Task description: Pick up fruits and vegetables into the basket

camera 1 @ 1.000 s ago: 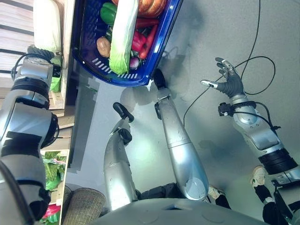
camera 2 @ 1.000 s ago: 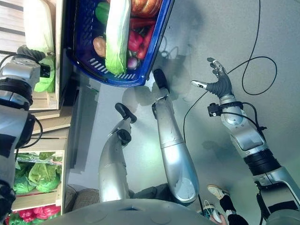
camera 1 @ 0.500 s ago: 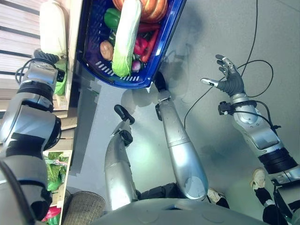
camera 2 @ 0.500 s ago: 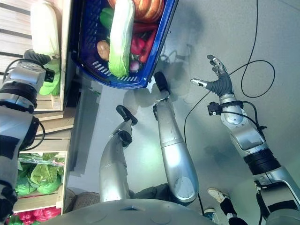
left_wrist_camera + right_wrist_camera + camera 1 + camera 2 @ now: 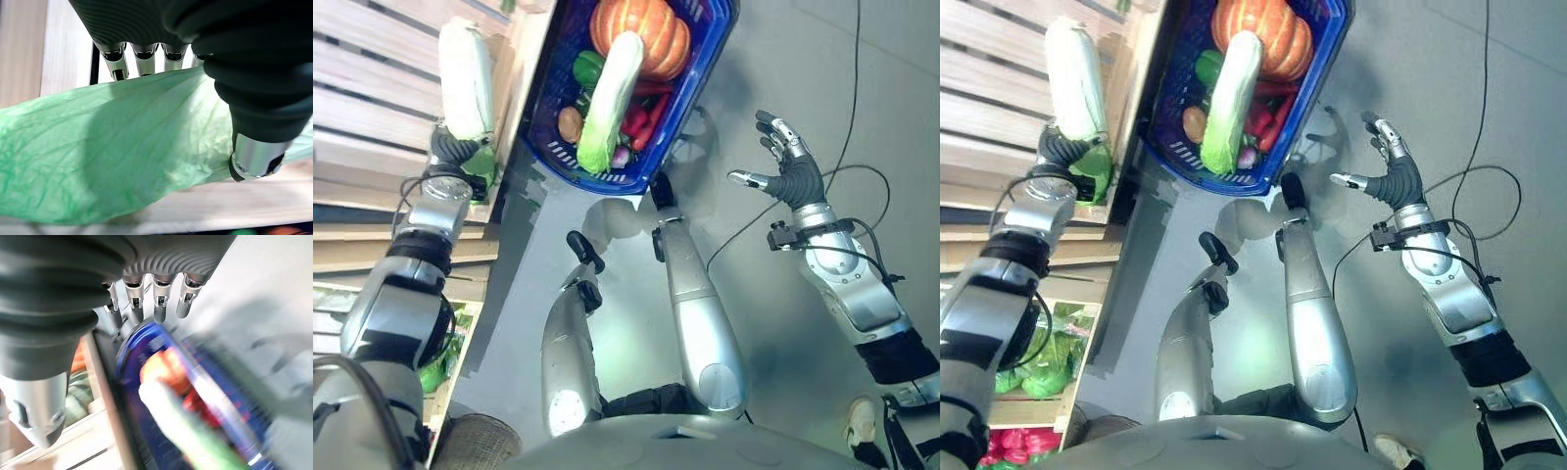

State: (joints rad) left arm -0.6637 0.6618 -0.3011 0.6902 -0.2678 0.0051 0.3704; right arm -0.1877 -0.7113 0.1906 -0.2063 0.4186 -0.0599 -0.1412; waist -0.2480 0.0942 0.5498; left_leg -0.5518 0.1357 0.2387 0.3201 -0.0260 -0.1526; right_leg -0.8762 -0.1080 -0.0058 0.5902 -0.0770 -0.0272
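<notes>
the left hand (image 5: 1065,149) is up in the upper left of the frame, over the wooden shelf (image 5: 989,117). its fingers (image 5: 115,61) and thumb are wrapped round the green leafy end of a long cabbage (image 5: 1075,78). the pale white part of that cabbage sticks up past the hand, toward the top of the frame.

the blue basket (image 5: 700,93) sits at the top middle of the frame, on the grey floor (image 5: 881,108), just beside the shelf. it is already full of food. there is a big orange pumpkin (image 5: 651,29) at the top end. another long cabbage (image 5: 610,103) lies across the middle. a green pepper (image 5: 588,67) and a brown potato (image 5: 570,124) are to its left. red peppers (image 5: 641,113) are to its right.

the right hand (image 5: 790,174) is on the right of the frame, well apart from the basket. its fingers are spread wide and it holds nothing.

more green leaves (image 5: 1033,362) lie lower down the shelf, at the lower left of the frame.
</notes>
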